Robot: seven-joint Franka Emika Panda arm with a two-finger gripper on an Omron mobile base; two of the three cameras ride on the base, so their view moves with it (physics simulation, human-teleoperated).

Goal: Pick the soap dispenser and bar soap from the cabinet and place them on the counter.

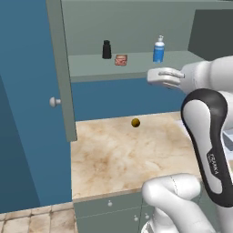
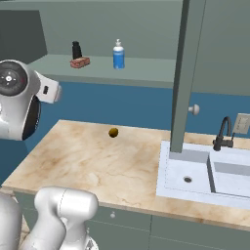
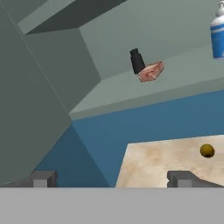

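- Grey-green cabinet (image 1: 136,27) hangs open above the blue wall; its top is cut off by the frame in both base views, and in the left base view the arm's white body hides its right part.
- Marble-patterned beige counter (image 1: 113,154) runs below it. In the right base view a pale sink (image 2: 195,176) with a black faucet (image 2: 222,133) is set into it, and the open cabinet door (image 2: 183,73), seen edge-on, covers part of the basin's rim.
- White arm's gripper (image 3: 111,178) is raised in front of the shelf, apart from everything on it; its fingertips stand wide apart with nothing between them.
- Blue soap dispenser (image 1: 158,49) stands upright on the inner shelf, white pump on top, long axis vertical; the hand view cuts it off at the right edge.
- Small black bottle (image 1: 106,49) stands upright to its left.
- Pinkish-red bar soap (image 1: 120,60) lies flat just beside the black bottle, with a small gap between them; paler face forward, long axis roughly along the shelf.
- Dark-yellow ball (image 1: 135,122) rests on the counter near the wall.
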